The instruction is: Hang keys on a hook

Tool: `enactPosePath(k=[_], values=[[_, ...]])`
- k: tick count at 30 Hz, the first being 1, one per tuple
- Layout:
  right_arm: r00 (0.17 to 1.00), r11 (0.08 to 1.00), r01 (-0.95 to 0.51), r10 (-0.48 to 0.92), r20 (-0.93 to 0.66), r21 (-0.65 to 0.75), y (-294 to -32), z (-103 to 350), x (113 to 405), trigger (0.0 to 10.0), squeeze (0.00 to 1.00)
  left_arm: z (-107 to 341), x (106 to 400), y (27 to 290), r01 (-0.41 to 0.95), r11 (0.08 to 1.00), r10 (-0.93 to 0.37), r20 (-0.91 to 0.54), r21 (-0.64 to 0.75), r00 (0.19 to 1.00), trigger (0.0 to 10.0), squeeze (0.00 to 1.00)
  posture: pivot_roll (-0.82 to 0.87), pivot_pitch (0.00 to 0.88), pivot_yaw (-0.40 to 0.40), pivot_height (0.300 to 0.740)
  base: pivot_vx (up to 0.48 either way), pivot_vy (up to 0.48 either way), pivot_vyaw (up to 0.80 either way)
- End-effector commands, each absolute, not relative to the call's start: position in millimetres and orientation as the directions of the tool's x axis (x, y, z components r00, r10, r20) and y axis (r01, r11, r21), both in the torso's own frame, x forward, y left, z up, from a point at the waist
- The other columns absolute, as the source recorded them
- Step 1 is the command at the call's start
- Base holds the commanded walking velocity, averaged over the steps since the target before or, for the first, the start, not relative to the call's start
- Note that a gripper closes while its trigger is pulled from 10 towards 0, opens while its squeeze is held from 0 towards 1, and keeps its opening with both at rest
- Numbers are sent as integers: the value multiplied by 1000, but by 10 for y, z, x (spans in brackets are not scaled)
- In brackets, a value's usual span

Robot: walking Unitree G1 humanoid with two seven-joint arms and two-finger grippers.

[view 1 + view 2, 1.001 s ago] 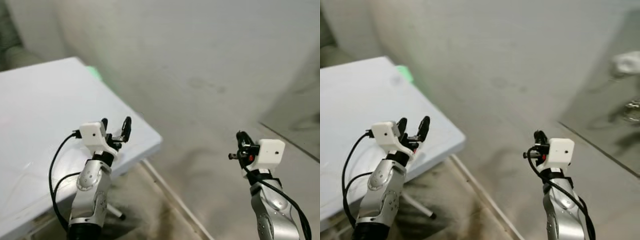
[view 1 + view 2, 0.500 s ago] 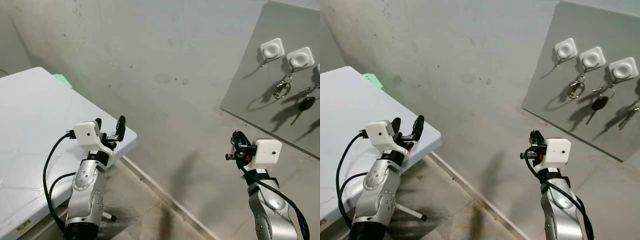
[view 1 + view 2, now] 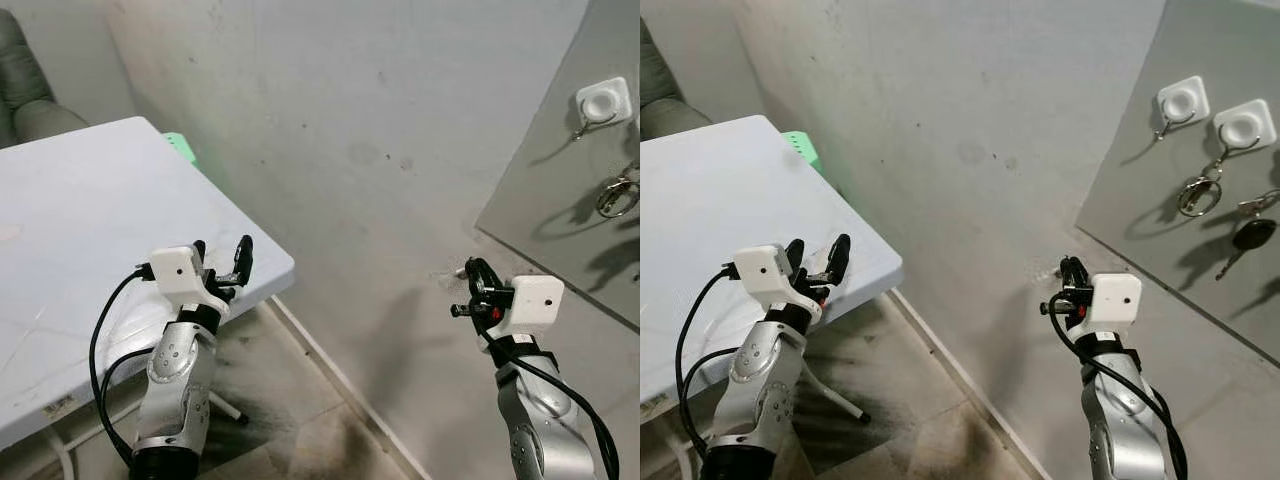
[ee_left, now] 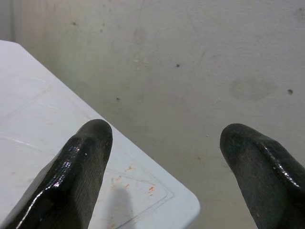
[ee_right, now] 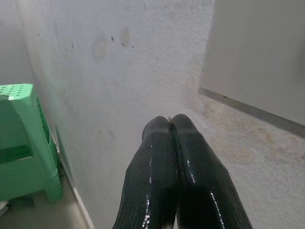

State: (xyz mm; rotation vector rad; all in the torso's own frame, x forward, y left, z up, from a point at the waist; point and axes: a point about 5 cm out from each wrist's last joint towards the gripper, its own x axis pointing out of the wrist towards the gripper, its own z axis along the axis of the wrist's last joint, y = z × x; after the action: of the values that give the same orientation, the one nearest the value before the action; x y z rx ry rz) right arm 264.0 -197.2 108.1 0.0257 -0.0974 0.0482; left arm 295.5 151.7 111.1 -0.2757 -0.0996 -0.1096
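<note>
The right tool (image 3: pixel 1072 272), in the lower right of the frame, has its fingers pressed together with a small metal thing visible between them, while the left tool (image 3: pixel 816 256), lower left, is spread wide and empty over the corner of the white worktop (image 3: pixel 710 200). Keys (image 3: pixel 1244 238) hang from white hooks (image 3: pixel 1182 102) on a grey board (image 3: pixel 1140 210) at upper right, with a green stool (image 5: pixel 21 138) by the wall.

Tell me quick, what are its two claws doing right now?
Left gripper: fingers wide open, holding nothing, above the white table corner.
Right gripper: fingers pressed shut; a small metal thing visible between them.
</note>
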Motion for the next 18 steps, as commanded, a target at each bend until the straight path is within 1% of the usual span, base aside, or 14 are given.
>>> enactPosePath(k=[1,18], values=[[991,998,-62,59,118,20,-1957,1125,2643,10000,0,1136,2961,1517,116,958,-89,112,-261,990,10000,0,-3,0,-52,740,0,0,0],[992,998,-68,67,108,13,-1951,1093,2623,10000,0,1094,2935,1517,114,963,-91,106,-246,990,10000,0,-4,0,-53,740,0,0,0]])
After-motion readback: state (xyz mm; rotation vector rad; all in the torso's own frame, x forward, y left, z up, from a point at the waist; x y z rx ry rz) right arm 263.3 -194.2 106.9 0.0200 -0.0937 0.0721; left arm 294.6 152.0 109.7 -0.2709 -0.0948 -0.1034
